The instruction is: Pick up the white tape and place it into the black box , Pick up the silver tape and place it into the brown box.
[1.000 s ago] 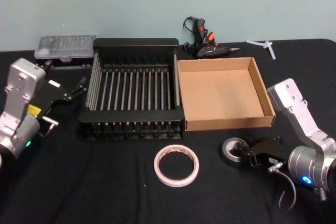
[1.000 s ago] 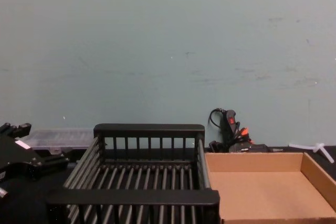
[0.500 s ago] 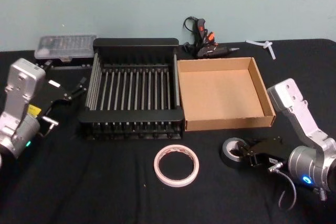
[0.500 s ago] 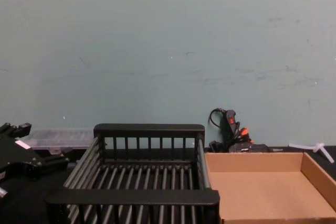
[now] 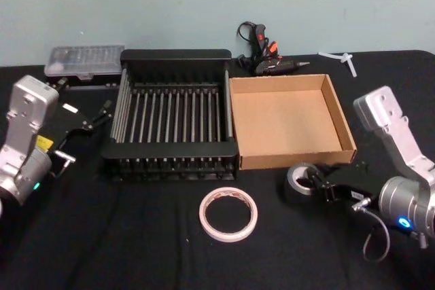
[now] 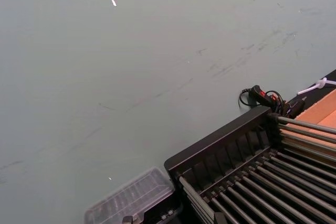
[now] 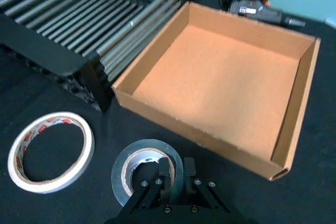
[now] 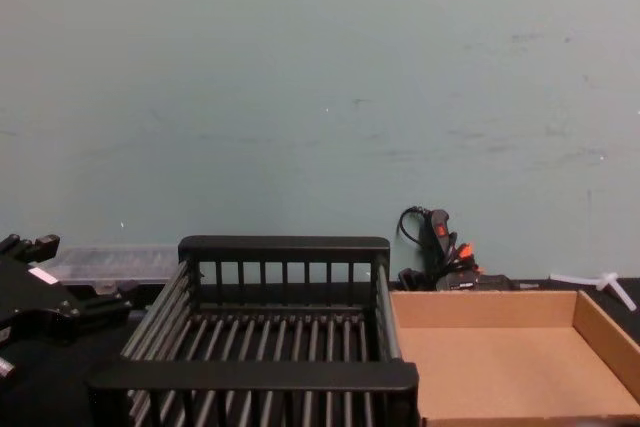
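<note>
Silver tape (image 5: 302,180) sits near the counter's front right, just in front of the brown box (image 5: 343,121). Right claw (image 7: 167,176) is clamped across its wall, one finger inside the core, likely so it can lift into that box. White tape (image 5: 228,214) lies flat at front centre, before the black box (image 5: 175,55). Left claw (image 5: 102,115) is parked at the left edge, fully open.
</note>
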Robot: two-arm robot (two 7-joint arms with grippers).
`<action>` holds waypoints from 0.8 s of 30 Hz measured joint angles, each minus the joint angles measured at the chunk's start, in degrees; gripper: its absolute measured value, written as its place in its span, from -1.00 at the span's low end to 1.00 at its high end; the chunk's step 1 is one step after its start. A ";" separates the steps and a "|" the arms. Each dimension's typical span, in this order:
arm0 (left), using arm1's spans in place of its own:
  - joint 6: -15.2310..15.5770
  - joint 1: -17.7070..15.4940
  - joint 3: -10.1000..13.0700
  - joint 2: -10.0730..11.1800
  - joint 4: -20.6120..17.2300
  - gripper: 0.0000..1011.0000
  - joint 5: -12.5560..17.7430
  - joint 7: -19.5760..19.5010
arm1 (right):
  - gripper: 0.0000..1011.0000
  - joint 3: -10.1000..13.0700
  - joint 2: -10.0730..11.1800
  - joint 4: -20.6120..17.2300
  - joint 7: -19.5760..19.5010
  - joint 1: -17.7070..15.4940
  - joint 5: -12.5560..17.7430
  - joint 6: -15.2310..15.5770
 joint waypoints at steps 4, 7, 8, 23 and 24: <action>0.00 0.00 0.00 0.00 0.00 0.98 0.00 0.00 | -0.68 0.55 0.21 -1.04 0.26 0.07 -0.21 -0.41; 0.00 0.00 0.00 0.00 0.00 0.98 0.00 0.00 | -0.68 1.06 0.29 -1.69 0.30 0.27 -0.42 -0.80; 0.00 0.00 0.00 0.00 0.00 0.98 0.00 0.00 | -0.68 1.32 0.28 -1.92 0.29 0.41 -0.52 -1.01; 0.00 0.00 0.00 0.00 0.00 0.98 0.00 0.00 | -0.68 2.22 -1.48 1.34 -0.41 5.33 -2.74 -2.81; 0.00 0.00 0.01 0.00 0.00 0.98 0.00 0.00 | -0.68 2.14 -1.65 1.84 -0.41 5.76 -2.96 -2.97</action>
